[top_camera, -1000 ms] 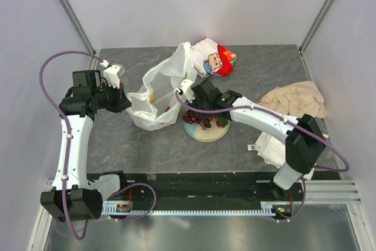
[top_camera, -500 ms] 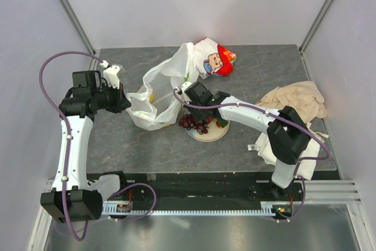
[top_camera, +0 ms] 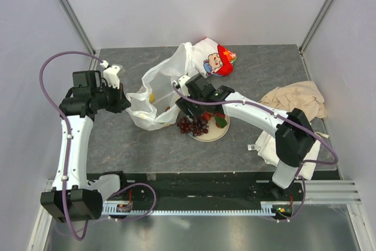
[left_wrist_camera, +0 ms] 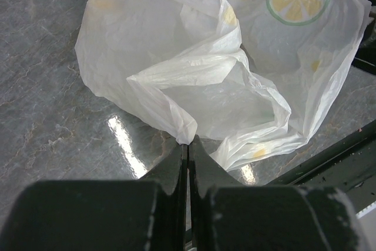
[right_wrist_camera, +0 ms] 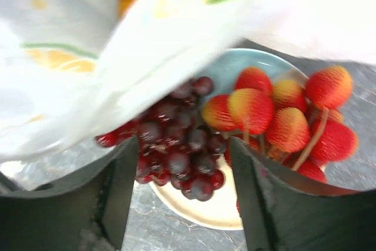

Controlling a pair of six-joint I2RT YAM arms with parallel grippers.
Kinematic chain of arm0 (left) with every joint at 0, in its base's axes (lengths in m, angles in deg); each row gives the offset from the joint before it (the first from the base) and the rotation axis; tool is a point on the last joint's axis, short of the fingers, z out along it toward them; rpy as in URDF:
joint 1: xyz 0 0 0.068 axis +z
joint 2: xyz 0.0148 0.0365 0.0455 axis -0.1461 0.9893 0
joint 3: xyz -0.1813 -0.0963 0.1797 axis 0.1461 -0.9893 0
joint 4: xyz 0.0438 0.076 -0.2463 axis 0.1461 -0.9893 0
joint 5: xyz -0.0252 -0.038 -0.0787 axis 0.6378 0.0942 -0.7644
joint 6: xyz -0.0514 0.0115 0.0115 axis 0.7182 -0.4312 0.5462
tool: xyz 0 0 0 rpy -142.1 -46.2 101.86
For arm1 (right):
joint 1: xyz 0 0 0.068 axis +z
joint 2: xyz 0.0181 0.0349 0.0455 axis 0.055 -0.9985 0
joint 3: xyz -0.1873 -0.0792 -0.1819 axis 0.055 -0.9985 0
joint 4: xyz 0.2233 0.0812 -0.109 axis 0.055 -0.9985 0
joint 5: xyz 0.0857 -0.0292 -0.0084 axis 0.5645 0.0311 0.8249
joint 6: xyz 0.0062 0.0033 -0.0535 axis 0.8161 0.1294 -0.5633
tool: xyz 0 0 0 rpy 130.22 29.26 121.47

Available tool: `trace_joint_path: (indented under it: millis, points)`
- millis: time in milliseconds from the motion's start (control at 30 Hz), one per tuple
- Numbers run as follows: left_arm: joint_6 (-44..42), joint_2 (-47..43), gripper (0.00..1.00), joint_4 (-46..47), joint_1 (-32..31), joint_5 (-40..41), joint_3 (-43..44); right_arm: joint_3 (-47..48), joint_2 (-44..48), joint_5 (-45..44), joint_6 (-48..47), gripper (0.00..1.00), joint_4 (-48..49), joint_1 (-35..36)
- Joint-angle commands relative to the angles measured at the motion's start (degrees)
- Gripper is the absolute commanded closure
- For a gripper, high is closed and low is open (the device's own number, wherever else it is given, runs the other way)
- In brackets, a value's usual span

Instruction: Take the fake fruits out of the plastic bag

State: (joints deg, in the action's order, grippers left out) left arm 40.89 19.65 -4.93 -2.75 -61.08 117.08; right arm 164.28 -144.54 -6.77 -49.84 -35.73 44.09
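**A:** Plastic bag (left_wrist_camera: 205, 86): what texture, and where?
**B:** Thin, crinkly and translucent, slumped on the grey table (left_wrist_camera: 47, 104). The left gripper (left_wrist_camera: 188, 157) pinches a fold of its edge, fingers pressed together.
**A:** Fruits?
**B:** A glossy grape bunch (right_wrist_camera: 176, 151) and lychees (right_wrist_camera: 282, 116) lie on the round plate (right_wrist_camera: 200, 213). The grapes show between the right gripper (right_wrist_camera: 179, 157) fingers, which are spread wide, and bag film hangs close over them.

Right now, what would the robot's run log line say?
left gripper: shut on thin translucent white plastic bag | right gripper: open over pale round plate | on plate: dark purple grape bunch, red lychees
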Motion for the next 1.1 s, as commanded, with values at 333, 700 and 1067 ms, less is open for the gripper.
trace_joint_path:
  millis: [333, 700, 1067]
  points:
    - [0.40, 0.39, 0.98, 1.79, 0.06, 0.32, 1.30, -3.05, -2.45, 10.02, -11.12, 0.09, 3.01, 0.48]
    - [1.19, 1.18, 0.98, 1.79, 0.06, 1.11, 3.14, -2.70, -7.38, 7.23, -12.18, 0.16, 5.11, 1.01]
    - [0.40, 1.00, 0.98, 1.09, 0.06, 1.81, 2.53, 0.90, -9.40, 0.72, -2.88, 0.83, 6.35, 0.92]
